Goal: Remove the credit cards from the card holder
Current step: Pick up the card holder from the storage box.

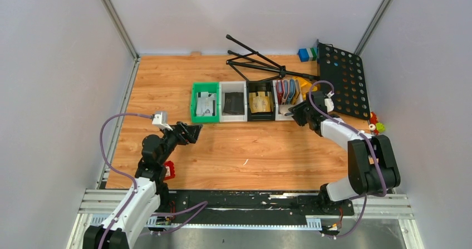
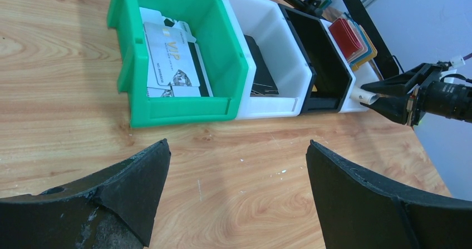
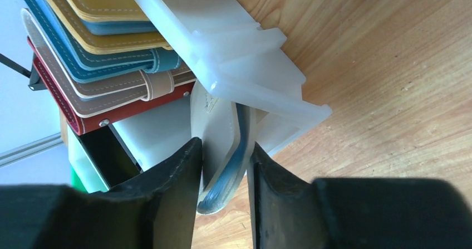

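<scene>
The card holder [image 3: 220, 127] is a pale grey wallet with a blue edge. My right gripper [image 3: 225, 149] is shut on its lower end at the near corner of the right white bin [image 3: 239, 65]. In the top view that gripper [image 1: 293, 111] is at the right end of the bin row. In the left wrist view the pale tip of the holder [image 2: 367, 96] shows between the right fingers. No dark credit cards show in the holder. My left gripper [image 2: 236, 165] is open and empty over bare wood, short of the green bin [image 2: 178, 110]; it also shows in the top view [image 1: 196, 131].
Red, blue, grey and yellow wallets [image 3: 100, 54] stand in a row in the right white bin. The green bin holds white printed cards [image 2: 170, 59]. A second white bin [image 2: 267, 107] holds dark flat items [image 2: 260, 73]. A black bin [image 1: 260, 116] follows. A folded black music stand [image 1: 342, 82] lies behind.
</scene>
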Available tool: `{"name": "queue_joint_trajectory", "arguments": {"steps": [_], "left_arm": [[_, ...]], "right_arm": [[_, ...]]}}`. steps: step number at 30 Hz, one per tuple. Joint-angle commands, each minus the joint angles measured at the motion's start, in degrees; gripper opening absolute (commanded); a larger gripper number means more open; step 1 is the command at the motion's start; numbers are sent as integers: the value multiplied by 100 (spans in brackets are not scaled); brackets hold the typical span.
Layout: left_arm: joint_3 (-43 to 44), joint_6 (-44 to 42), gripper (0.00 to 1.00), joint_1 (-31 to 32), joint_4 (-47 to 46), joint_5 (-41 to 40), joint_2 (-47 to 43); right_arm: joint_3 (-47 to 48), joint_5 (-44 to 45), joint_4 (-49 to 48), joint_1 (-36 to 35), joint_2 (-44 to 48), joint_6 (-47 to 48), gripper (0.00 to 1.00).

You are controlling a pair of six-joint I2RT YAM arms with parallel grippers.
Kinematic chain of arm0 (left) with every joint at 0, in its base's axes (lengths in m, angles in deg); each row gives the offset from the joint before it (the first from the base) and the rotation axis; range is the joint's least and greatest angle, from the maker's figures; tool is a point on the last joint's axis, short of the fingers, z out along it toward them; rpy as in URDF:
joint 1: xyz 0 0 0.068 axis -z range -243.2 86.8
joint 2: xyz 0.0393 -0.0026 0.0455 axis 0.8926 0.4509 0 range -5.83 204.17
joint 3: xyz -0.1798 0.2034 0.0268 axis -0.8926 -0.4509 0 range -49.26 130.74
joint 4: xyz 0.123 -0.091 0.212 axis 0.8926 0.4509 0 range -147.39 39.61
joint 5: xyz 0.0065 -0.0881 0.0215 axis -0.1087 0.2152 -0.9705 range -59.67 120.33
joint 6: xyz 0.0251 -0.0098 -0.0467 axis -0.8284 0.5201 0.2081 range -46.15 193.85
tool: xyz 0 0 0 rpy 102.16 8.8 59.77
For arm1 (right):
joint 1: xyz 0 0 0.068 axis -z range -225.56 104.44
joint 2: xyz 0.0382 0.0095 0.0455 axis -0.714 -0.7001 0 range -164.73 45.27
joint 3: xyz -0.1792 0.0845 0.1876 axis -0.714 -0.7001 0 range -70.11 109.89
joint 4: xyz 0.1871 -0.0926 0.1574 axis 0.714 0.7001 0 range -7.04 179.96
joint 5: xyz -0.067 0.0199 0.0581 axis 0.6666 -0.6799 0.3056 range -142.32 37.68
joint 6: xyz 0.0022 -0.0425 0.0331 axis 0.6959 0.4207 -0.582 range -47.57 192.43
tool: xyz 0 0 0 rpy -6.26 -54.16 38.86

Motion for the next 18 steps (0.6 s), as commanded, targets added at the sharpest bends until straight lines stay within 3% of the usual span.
{"name": "queue_joint_trajectory", "arguments": {"steps": [1, 2, 4, 12, 18], "left_arm": [[46, 4, 98, 30, -117, -30, -19], [49, 4, 98, 34, -118, -36, -18], [54, 2, 98, 35, -118, -37, -19], [52, 24, 97, 35, -151, 22, -19], [63, 37, 97, 35, -164, 72, -14]], "right_arm": [[369, 88, -240, -33, -63, 100, 30], [400, 103, -187, -31, -9, 140, 23], [440, 168, -83, -33, 144, 199, 18], [611, 74, 266, -35, 1139, 1219, 17], [521, -1333, 318, -35, 2026, 3043, 18]]}}
